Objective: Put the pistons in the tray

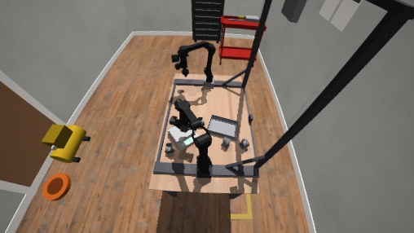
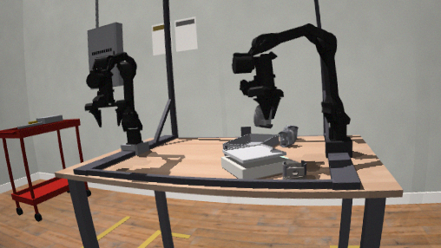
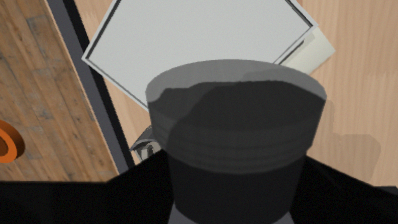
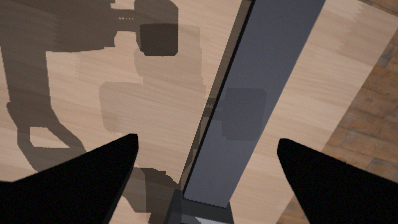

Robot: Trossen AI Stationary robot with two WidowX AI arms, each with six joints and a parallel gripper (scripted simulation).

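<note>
My left gripper [image 2: 267, 116] [image 3: 225, 149] is shut on a grey piston [image 2: 261, 117] [image 3: 235, 107], held above the white scale [image 1: 178, 139] [image 2: 253, 167] [image 3: 200, 35]. The scale's green display [image 1: 188, 141] is unreadable. One piston [image 1: 169, 148] [image 2: 295, 170] [image 3: 148, 149] stands beside the scale, near the table's edge. Two more pistons, one [image 1: 226, 142] and another [image 1: 244, 143], stand on the table by the tray and overlap in the exterior view. The steel tray [image 1: 222, 127] shows no piston in it. My right gripper [image 2: 109, 123] [image 4: 208, 143] is open and empty, far from the pistons.
A dark frame [image 1: 165, 168] [image 2: 195, 181] [image 4: 260, 90] runs around the tabletop, with uprights at its side. The left arm hangs over the scale and partly hides it in the top view. The tray lies close beside the scale. A red cart [image 1: 238, 53] [image 2: 41, 186] stands beyond the table.
</note>
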